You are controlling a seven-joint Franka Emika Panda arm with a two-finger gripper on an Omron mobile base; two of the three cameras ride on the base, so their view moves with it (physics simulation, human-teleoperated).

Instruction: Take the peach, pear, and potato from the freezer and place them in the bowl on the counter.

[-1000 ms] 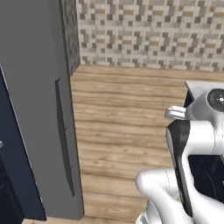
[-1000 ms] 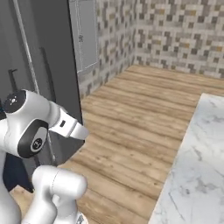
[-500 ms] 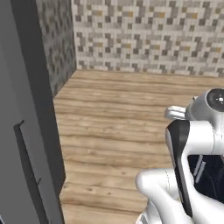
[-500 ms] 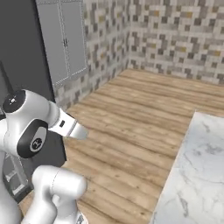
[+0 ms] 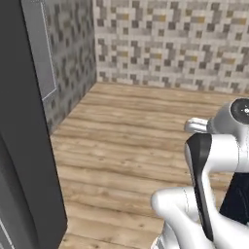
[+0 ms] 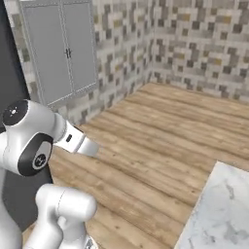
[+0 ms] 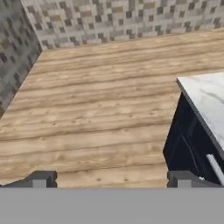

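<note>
My gripper (image 7: 111,179) is open in the hand view, its two dark fingertips (image 7: 41,179) far apart with nothing between them. It points over bare wooden floor towards a corner of the counter (image 7: 205,96), white marble over a navy cabinet. That marble corner also sits at the lower right of the right base view (image 6: 219,209). The dark grey side of the freezer (image 5: 24,146) fills the left edge of the left base view, with its inside hidden. The peach, pear, potato and bowl are out of view.
Grey double cabinet doors (image 6: 63,48) are set in the mosaic-tiled wall beyond the freezer. Wooden floor (image 5: 136,131) stretches to the tiled back wall. A silver bar handle (image 7: 215,166) shows on the navy cabinet front.
The whole picture has shifted, so the base has driven forward: the freezer slid towards the left edge and the wall's cabinet doors came into view. The gripper has stayed open.
</note>
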